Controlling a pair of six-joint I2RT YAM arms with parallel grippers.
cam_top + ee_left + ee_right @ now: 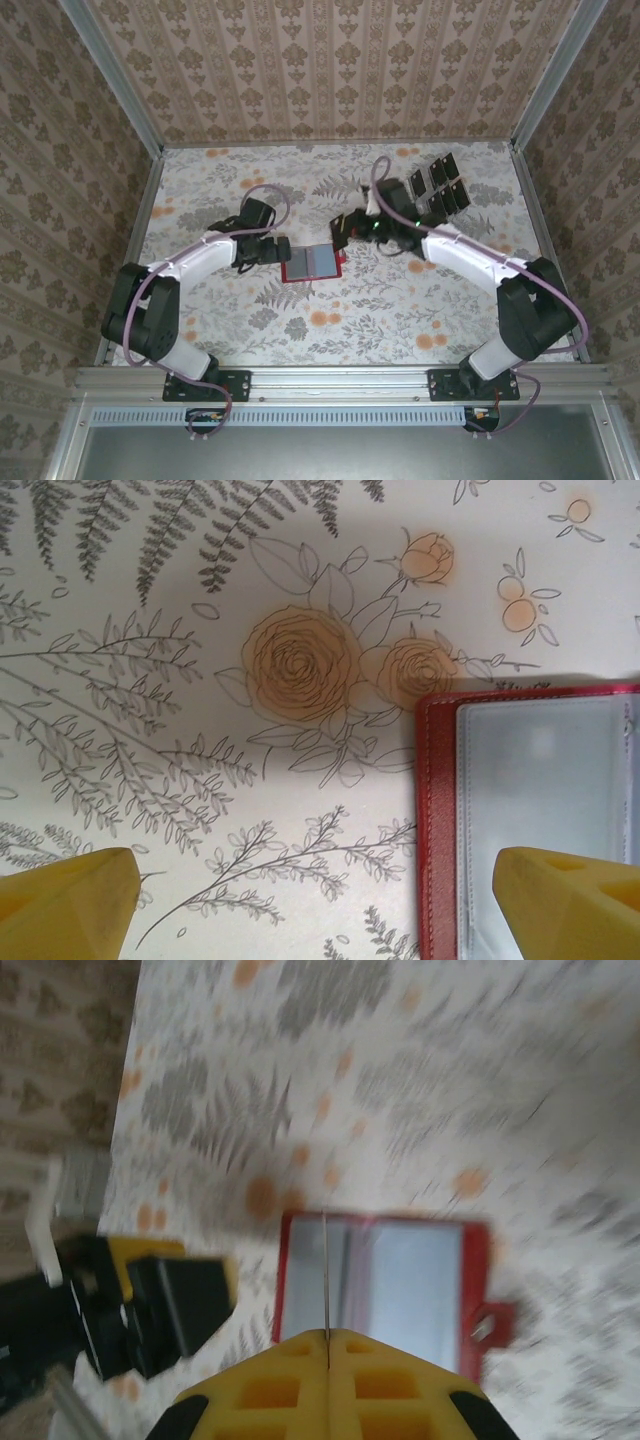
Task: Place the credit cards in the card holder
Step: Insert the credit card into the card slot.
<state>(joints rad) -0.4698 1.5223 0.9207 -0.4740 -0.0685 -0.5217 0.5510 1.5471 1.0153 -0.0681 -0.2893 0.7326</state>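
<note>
The card holder (312, 263) lies open on the table, greyish-blue inside with a red border. My left gripper (272, 250) hovers wide open at its left edge. In the left wrist view one yellow fingertip (572, 900) stands over the card holder (530, 800), the other fingertip (65, 905) over bare table. My right gripper (343, 230) hangs just right of the holder, shut on one credit card (325, 1270), seen edge-on as a thin line above the open card holder (400, 1280). Several black credit cards (440, 185) lie at the back right.
The table (400, 310) has a floral cloth and is boxed in by patterned walls (60, 200) on three sides. The holder's red tab (495, 1322) sticks out on its right. The loose cards lie close behind the right arm's forearm (460, 250).
</note>
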